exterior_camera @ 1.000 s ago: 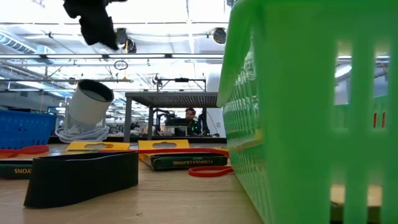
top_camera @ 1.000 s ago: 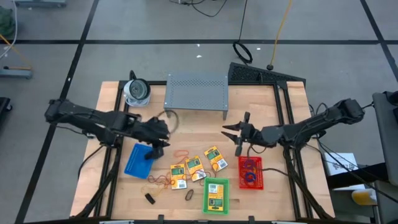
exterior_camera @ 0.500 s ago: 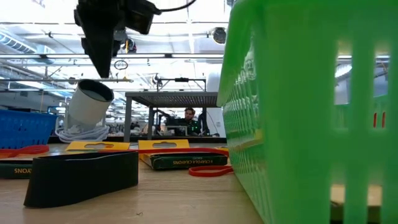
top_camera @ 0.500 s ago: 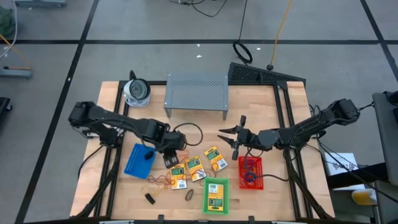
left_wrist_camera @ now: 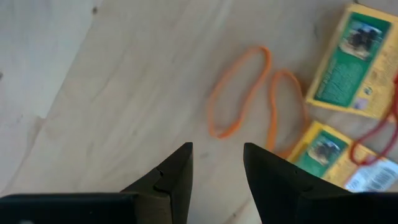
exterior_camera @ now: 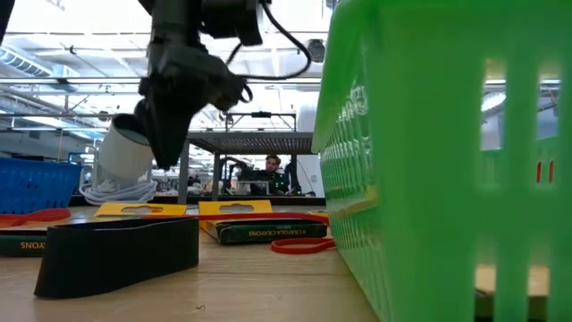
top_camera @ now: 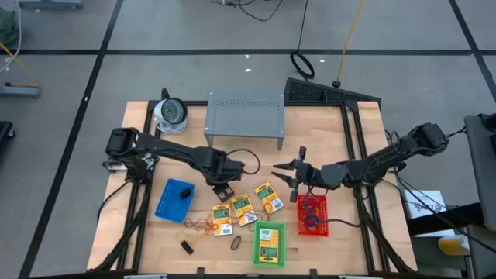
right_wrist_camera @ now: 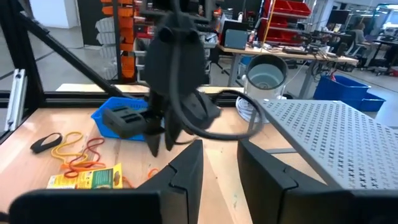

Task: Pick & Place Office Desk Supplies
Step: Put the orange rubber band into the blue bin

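Left end effector (left_wrist_camera: pixel 217 171) hovers spread and empty over a thin orange rubber-band loop (left_wrist_camera: pixel 239 93) on the wooden counter (left_wrist_camera: pixel 93 93); right end effector (right_wrist_camera: pixel 219 165) spread too, empty.

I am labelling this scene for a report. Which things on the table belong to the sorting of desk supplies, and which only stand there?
Belong to the job:
- crayon boxes
- orange rubber band
- black clip
- blue basket, green basket, red basket
- left gripper, open above the band

Only standing there:
- grey perforated shelf
- round white-grey object
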You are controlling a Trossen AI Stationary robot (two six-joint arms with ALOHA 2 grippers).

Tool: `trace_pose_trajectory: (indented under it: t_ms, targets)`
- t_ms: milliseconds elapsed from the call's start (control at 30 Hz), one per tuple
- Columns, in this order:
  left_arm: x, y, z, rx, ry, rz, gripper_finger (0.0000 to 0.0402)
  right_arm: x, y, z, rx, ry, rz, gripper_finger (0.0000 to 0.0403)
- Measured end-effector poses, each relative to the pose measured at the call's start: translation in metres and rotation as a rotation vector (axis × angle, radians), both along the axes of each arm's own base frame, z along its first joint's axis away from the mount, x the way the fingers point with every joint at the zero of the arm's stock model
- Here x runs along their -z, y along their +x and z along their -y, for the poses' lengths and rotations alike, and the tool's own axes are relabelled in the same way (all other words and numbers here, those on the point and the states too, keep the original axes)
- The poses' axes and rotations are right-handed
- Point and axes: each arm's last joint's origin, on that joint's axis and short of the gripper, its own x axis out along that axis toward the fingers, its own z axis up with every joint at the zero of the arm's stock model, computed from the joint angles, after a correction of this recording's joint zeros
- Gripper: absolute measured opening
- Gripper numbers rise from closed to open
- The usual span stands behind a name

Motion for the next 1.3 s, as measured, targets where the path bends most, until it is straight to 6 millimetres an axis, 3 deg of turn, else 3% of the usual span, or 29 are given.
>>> trace_pose_trajectory:
  t_ms: [333, 733, 1300]
  targets:
    - [0.023, 0.01, -0.003, 0.041, -0.021, -0.039, 0.0152, 0.001, -0.001, -0.003, -0.013, 0.006, -0.004, 0.0089]
    - [0.026, 0.011, -0.003, 0.077, -0.015, -0.035, 0.0152, 0.001, -0.002, -0.005, -0.019, 0.003, -0.011, 0.0089]
    - [0.048, 0.002, -0.005, 0.063, -0.023, -0.028, 0.0152, 0.002, -0.002, -0.005, -0.019, 0.001, -0.017, 0.0089]
